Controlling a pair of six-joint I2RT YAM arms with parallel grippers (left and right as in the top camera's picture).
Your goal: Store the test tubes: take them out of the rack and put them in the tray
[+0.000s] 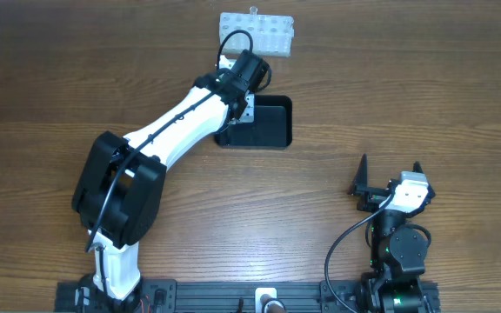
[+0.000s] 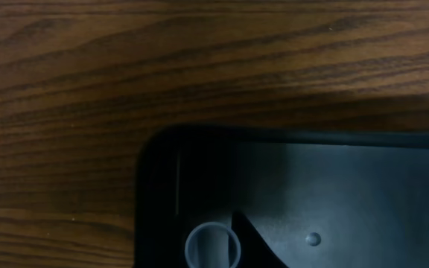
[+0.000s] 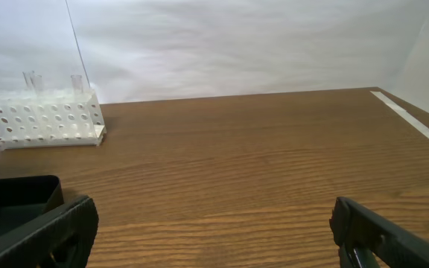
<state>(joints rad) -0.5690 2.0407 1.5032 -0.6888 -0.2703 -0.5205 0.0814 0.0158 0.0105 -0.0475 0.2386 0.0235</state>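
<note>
Test tube (image 2: 213, 247) is hanging upright in my opening left end effector (image 1: 243, 111) above a corner of the black tray (image 2: 348, 186). Letting go this near the rim, I am risking it bouncing onto the table (image 2: 65, 89). My right end effector (image 1: 390, 167) is waiting open; beyond, the rack (image 1: 257, 35) is holding more tubes (image 3: 76, 83).

The left arm (image 1: 181, 117) stretches from its base to the tray (image 1: 272, 126), and the left gripper (image 1: 244, 111) points down over the tray's left edge. The right arm (image 1: 398, 248) is folded at its base, well apart from the tray, with the right gripper (image 1: 390, 167) spread wide.
</note>
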